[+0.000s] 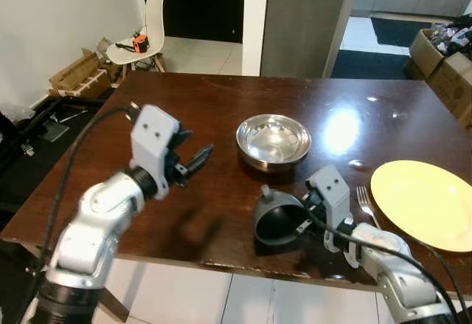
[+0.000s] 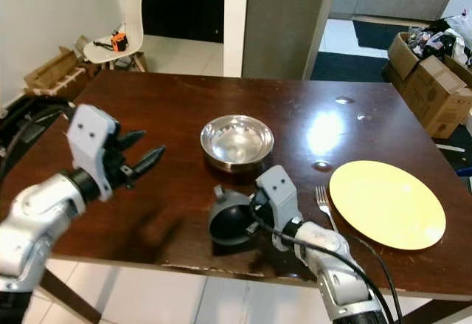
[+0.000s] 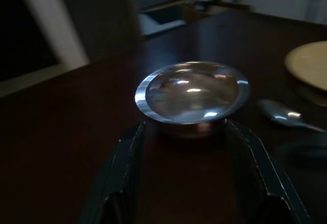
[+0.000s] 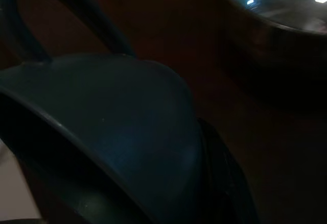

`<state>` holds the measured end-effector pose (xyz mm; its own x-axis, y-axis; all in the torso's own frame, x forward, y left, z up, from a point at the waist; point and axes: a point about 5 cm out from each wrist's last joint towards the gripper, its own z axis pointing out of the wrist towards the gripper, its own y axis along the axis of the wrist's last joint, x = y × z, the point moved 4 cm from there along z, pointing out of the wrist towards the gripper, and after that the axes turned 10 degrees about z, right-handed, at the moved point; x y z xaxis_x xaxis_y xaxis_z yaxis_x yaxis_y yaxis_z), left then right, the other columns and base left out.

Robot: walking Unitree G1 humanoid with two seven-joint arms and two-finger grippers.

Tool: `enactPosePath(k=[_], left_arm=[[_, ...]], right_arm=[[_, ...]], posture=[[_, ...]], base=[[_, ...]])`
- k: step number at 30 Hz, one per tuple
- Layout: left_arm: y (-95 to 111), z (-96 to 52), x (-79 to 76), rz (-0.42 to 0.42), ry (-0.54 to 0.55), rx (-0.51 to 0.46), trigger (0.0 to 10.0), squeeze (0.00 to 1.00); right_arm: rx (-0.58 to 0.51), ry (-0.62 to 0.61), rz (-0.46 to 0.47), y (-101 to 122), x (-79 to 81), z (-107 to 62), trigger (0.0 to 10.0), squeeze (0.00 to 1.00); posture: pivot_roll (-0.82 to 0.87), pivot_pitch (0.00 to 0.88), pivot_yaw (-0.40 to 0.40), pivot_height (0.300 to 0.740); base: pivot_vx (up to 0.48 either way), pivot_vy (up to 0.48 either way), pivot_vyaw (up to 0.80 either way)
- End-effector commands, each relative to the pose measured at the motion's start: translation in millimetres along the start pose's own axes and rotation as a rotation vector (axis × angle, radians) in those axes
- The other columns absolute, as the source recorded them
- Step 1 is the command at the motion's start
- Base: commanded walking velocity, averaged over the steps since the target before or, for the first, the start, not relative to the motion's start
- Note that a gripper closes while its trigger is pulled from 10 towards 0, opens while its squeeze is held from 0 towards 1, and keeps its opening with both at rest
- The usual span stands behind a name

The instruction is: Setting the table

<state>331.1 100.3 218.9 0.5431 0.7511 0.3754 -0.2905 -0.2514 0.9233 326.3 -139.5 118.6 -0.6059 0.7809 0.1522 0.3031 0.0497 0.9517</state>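
I take the steel bowl [image 1: 273, 141] in the middle of the wooden table [image 1: 184, 102] as my landmark. My right pincer [image 1: 304, 219] is just in front of this bowl, toward my body, and it pinches the rim of a dark mug [image 1: 277, 221]. The mug lies tilted on its side, with the opening turned toward the near table edge and the handle [image 4: 66, 9] pointing up toward the bowl. I judge I hold it by the rim because that is the part my fingers can reach, one finger [image 4: 225, 183] on the outside wall.

My left pincer [image 1: 193, 159] hovers to the left of the bowl, above the wood, with its two fingers [image 3: 125, 168] spread apart and holding nothing. In the left wrist view the bowl stands between them but farther away, not touching, so I think this arm is only ready for it.

To the right of the bowl, well apart, lies the yellow plate [image 1: 424, 202], and a fork [image 1: 366, 204] rests just beside its left edge. The fork [image 3: 286, 117] shows near the bowl too.

The mug must still be stood upright, I believe somewhere close to the plate.
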Motion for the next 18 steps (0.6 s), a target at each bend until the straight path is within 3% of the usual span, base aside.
enactPosePath(k=[1,2,3,4,5,7,13,18], left_arm=[[0.1,-1.4,-4.3,0.001,-0.002,0.006,10.0,0.00],[-0.3,-1.4,-6.2,-0.002,-0.005,0.007,10.0,0.00],[-0.9,-1.6,-7.4,-0.003,-0.006,0.008,10.0,0.00],[-1.9,-2.6,-9.1,-0.012,-0.005,0.010,10.0,0.00],[-1.9,-2.6,-9.1,-0.012,-0.005,0.010,10.0,0.00],[-3.1,-3.8,-10.6,-0.016,-0.004,0.014,10.0,0.00],[-4.2,-3.4,-13.6,-0.018,-0.003,0.019,10.0,0.00],[-3.8,-2.7,-14.7,-0.018,-0.005,0.020,10.0,0.00]], right_arm=[[0.018,0.035,0.044,-4.3,1.3,3.2,10.0,0.00],[0.025,0.046,0.052,-5.7,1.6,4.3,10.0,0.00],[0.036,0.043,0.053,-7.4,0.1,5.2,10.0,0.16],[0.053,0.020,0.045,-8.6,-6.5,7.5,10.0,0.82],[0.053,0.020,0.045,-8.6,-6.5,7.5,10.0,0.82],[0.059,0.017,0.054,-6.8,-10.3,8.9,10.0,1.00],[0.073,-0.052,0.070,-7.9,-23.4,12.2,10.0,1.00],[-0.043,-0.133,0.075,9.3,-34.8,14.8,10.0,1.00]], posture=[[0.00,0.001,0.097,0.740],[0.00,0.001,0.097,0.740],[0.00,0.001,0.097,0.740],[0.01,0.001,0.090,0.740],[0.01,0.001,0.090,0.740],[0.01,0.002,0.090,0.740],[0.02,0.003,0.092,0.740],[0.01,0.006,0.097,0.740]], base=[[0.000,0.000,0.00],[0.000,0.000,0.00],[0.000,0.000,0.00],[0.000,0.000,0.00],[0.000,0.000,0.00],[0.000,0.000,0.00],[0.000,0.000,0.00],[0.000,0.000,0.00]])
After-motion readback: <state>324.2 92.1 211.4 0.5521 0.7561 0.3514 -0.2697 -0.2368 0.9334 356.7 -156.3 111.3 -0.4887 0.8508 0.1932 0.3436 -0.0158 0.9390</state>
